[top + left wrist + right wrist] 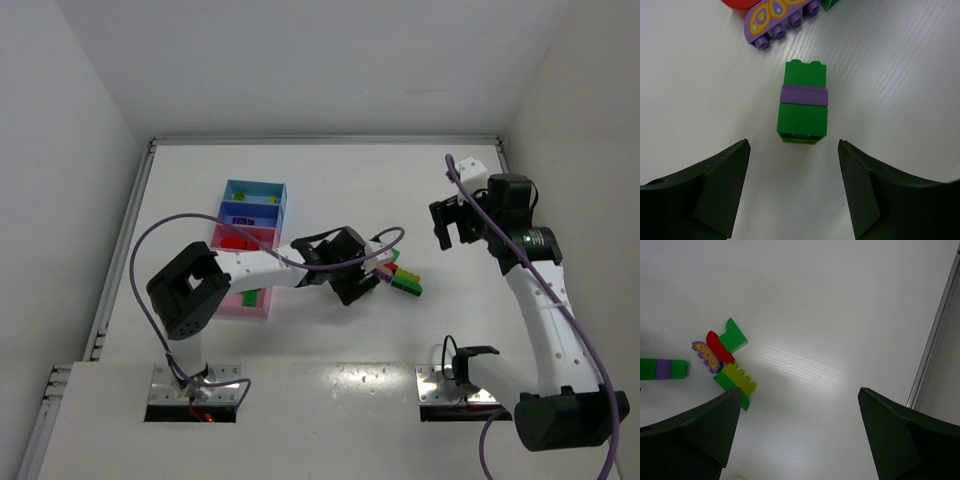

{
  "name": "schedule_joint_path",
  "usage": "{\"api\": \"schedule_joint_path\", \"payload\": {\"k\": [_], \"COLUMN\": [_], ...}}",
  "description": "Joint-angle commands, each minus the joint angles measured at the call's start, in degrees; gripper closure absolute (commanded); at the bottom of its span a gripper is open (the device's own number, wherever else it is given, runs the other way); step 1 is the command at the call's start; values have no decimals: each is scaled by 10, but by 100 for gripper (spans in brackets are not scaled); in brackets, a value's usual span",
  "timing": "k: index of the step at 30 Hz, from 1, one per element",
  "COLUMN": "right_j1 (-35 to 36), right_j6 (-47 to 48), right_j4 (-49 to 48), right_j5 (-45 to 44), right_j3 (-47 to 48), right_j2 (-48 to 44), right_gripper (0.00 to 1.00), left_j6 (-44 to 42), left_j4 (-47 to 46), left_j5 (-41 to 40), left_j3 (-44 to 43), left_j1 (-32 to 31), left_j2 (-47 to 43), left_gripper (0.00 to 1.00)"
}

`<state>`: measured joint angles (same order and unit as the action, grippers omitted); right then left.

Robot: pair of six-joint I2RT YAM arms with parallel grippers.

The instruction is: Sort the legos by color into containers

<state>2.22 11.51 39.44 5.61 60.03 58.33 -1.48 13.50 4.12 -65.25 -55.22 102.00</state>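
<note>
A stack of legos, green with a purple band and a lime base (802, 103), lies on the white table just beyond my left gripper (794, 145). That gripper is open and nothing sits between its fingers. Further on lie a purple butterfly brick (780, 20), a red piece (737, 4) and a green piece (830, 4). From above, the left gripper (376, 273) hovers at the pile of legos (405, 281). The right wrist view shows the same pile: green (734, 336), red (719, 346) and lime (739, 378). My right gripper (452, 225) hangs open, high and right of the pile.
The containers (228, 190) stand left of centre, blue compartments at the far end and pink ones nearer. Small bricks lie inside them: a purple one (240, 218), a red one (237, 241) and a green one (250, 298). A metal rail (935, 335) edges the table on the right.
</note>
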Motion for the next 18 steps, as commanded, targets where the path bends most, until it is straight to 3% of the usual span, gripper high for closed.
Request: {"api": "schedule_joint_path", "payload": {"k": [1, 7, 12, 18], "right_j1": [-4, -9, -14, -14], "right_j6": [-7, -7, -7, -7], "right_j4": [-3, -3, -3, -9], "right_j5": [10, 15, 15, 27], "right_j3": [20, 20, 20, 20], "right_j2": [2, 7, 13, 23], "right_gripper": [1, 4, 5, 7], "left_j6": [-1, 4, 4, 4], "left_j4": [-22, -22, -22, -22], "left_j5": [24, 44, 55, 67], "left_j3": [-33, -52, -58, -41], "left_j1": [-8, -8, -8, 3], "left_j2": [13, 43, 55, 37], "left_gripper": [23, 29, 47, 60]}}
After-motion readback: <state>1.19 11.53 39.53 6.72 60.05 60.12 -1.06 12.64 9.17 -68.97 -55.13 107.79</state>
